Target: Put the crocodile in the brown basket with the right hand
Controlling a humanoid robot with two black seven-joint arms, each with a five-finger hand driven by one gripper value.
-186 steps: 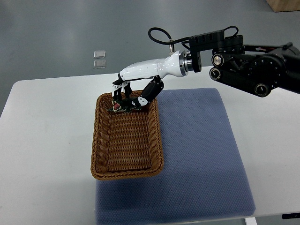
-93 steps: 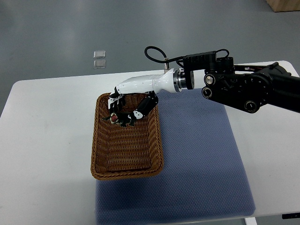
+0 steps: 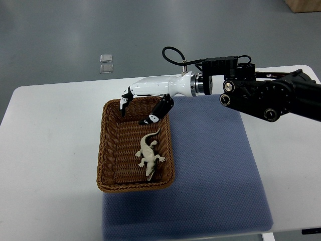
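While hovering over the far end of the basket, has let go of the crocodile.
Shows the right hand with fingers spread and empty, no longer gripping the toy as half a second ago. Now lies pale side up on the weave, near-right in the basket, tail toward the hand, apart from the fingertips.

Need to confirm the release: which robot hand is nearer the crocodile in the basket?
Right. The right robot hand hovers open above the far end of the basket, beyond the crocodile lying inside, not touching it. The left robot hand is out of view.
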